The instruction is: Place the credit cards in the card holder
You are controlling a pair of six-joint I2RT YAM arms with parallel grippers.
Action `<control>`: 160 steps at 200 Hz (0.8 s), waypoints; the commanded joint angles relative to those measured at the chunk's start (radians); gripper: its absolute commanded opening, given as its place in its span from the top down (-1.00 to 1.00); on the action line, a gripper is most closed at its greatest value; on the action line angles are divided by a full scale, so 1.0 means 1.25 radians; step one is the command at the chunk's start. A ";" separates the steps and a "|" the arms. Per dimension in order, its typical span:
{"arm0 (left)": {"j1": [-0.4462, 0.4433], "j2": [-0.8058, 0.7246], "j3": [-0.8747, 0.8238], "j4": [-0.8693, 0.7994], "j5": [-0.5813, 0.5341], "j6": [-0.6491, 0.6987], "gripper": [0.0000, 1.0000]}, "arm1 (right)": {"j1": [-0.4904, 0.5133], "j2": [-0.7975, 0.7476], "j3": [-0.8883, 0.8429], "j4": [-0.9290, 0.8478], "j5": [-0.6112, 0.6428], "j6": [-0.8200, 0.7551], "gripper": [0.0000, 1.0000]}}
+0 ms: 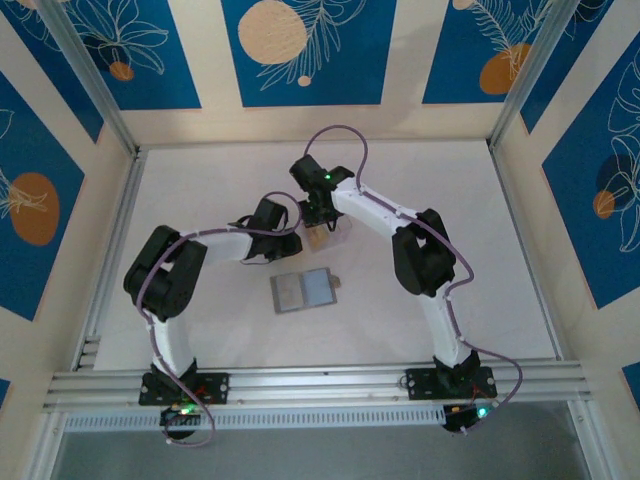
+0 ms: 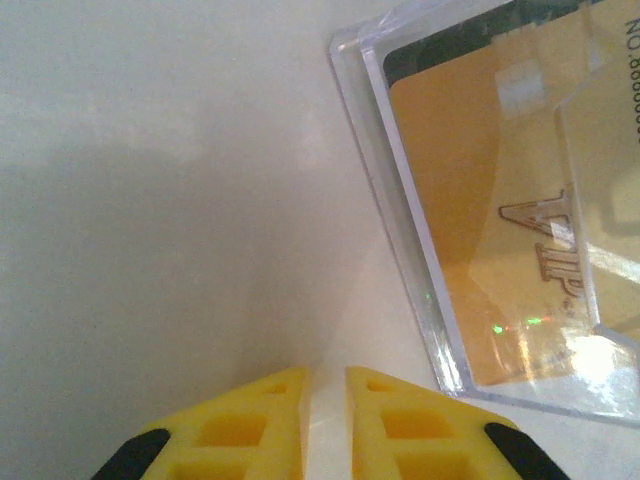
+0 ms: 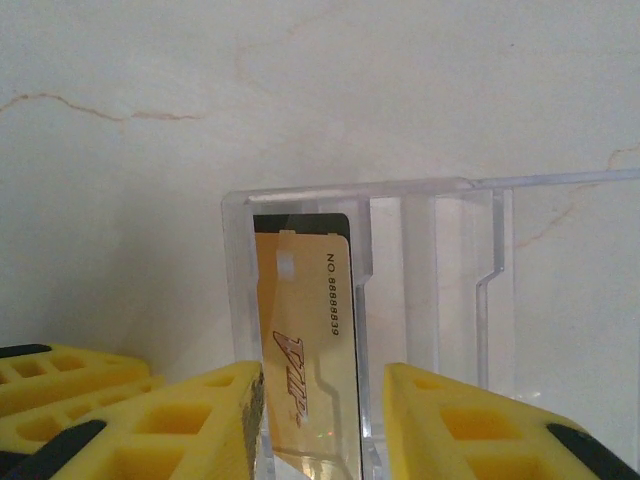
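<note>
The card holder (image 1: pixel 303 291) lies open and flat on the table, tan and pale blue inside, apart from both grippers. A tan credit card (image 3: pixel 300 330) marked VIP stands in a clear plastic case (image 3: pixel 430 260), with a black card (image 3: pixel 300 222) behind it. My right gripper (image 3: pixel 322 385) is open, its jaws straddling the case section that holds the cards. My left gripper (image 2: pixel 327 385) is shut with only a narrow slit and nothing in it, just left of the case (image 2: pixel 400 200). The tan card (image 2: pixel 480 200) shows through the case wall. From above, both grippers meet at the case (image 1: pixel 320 238).
White table surface (image 1: pixel 200 200) lies all around, bounded by metal rails and patterned walls. The left gripper's yellow fingers (image 3: pixel 60 385) sit close beside my right gripper's left finger. The case's right compartments hold no cards.
</note>
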 commanded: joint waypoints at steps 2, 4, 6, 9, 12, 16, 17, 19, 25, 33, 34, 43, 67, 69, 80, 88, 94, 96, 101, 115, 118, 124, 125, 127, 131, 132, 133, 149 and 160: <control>0.027 -0.048 0.037 -0.039 0.026 -0.005 0.64 | -0.008 0.013 0.001 -0.013 -0.025 -0.013 0.24; 0.028 -0.050 0.038 -0.041 0.026 -0.005 0.64 | -0.008 0.013 0.000 -0.011 -0.026 -0.013 0.23; 0.030 -0.051 0.040 -0.042 0.026 -0.004 0.64 | -0.009 0.013 -0.001 -0.012 -0.026 -0.013 0.23; 0.033 -0.053 0.043 -0.045 0.025 -0.004 0.63 | -0.010 0.013 -0.002 -0.010 -0.027 -0.013 0.23; 0.034 -0.055 0.047 -0.047 0.025 -0.003 0.62 | -0.010 0.014 -0.002 -0.009 -0.028 -0.014 0.23; 0.037 -0.056 0.051 -0.051 0.024 -0.001 0.62 | -0.011 0.015 -0.003 -0.009 -0.032 -0.015 0.23; 0.037 -0.057 0.052 -0.052 0.024 -0.001 0.61 | -0.011 0.015 -0.004 -0.008 -0.033 -0.015 0.23; 0.039 -0.058 0.055 -0.055 0.024 0.000 0.60 | -0.012 0.017 -0.005 -0.008 -0.034 -0.016 0.23; 0.041 -0.059 0.061 -0.060 0.023 0.000 0.56 | -0.015 0.018 -0.005 -0.008 -0.039 -0.017 0.23; 0.045 -0.059 0.071 -0.065 0.023 0.000 0.49 | -0.016 0.022 -0.004 -0.009 -0.043 -0.018 0.22; 0.046 -0.059 0.071 -0.065 0.024 0.000 0.48 | -0.016 0.022 -0.004 -0.009 -0.044 -0.018 0.23; 0.049 -0.055 0.081 -0.067 0.030 -0.004 0.42 | -0.018 0.028 -0.001 -0.012 -0.046 -0.020 0.23; 0.056 -0.027 0.126 -0.076 0.046 -0.014 0.36 | -0.022 0.041 -0.004 -0.014 -0.052 -0.021 0.24; 0.056 -0.024 0.131 -0.077 0.047 -0.015 0.36 | -0.022 0.041 -0.006 -0.014 -0.053 -0.020 0.24; 0.057 -0.010 0.153 -0.083 0.044 -0.016 0.35 | -0.023 0.040 -0.011 -0.011 -0.060 -0.021 0.24; 0.058 0.003 0.169 -0.093 0.042 -0.015 0.35 | -0.025 0.042 -0.014 -0.010 -0.064 -0.022 0.24; 0.058 0.012 0.184 -0.100 0.041 -0.015 0.35 | -0.025 0.042 -0.017 -0.008 -0.066 -0.023 0.24; 0.058 0.015 0.189 -0.102 0.041 -0.014 0.35 | -0.025 0.042 -0.018 -0.008 -0.067 -0.023 0.24; 0.058 0.020 0.198 -0.104 0.039 -0.014 0.35 | -0.026 0.043 -0.019 -0.006 -0.068 -0.023 0.24; 0.058 0.040 0.223 -0.114 0.030 -0.009 0.34 | -0.028 0.046 -0.022 -0.005 -0.071 -0.023 0.24; 0.057 0.045 0.232 -0.122 0.029 -0.008 0.34 | -0.029 0.047 -0.022 -0.005 -0.073 -0.022 0.24; 0.058 0.056 0.246 -0.133 0.027 -0.004 0.34 | -0.030 0.049 -0.023 -0.005 -0.077 -0.023 0.25; 0.058 0.057 0.248 -0.135 0.027 -0.004 0.34 | -0.030 0.049 -0.023 -0.005 -0.077 -0.022 0.25; 0.058 0.060 0.252 -0.137 0.026 -0.004 0.34 | -0.030 0.049 -0.023 -0.005 -0.077 -0.022 0.24; 0.058 0.065 0.256 -0.139 0.024 -0.004 0.34 | -0.031 0.049 -0.025 -0.003 -0.078 -0.021 0.24; 0.058 0.066 0.257 -0.140 0.023 -0.004 0.34 | -0.031 0.049 -0.025 -0.004 -0.078 -0.022 0.24; 0.058 0.067 0.259 -0.140 0.023 -0.004 0.34 | -0.031 0.049 -0.026 -0.003 -0.079 -0.022 0.24; 0.058 0.084 0.272 -0.143 0.021 -0.003 0.34 | -0.035 0.048 -0.030 -0.005 -0.083 -0.019 0.24; 0.058 0.099 0.281 -0.149 0.019 -0.001 0.34 | -0.037 0.045 -0.036 -0.001 -0.083 -0.020 0.25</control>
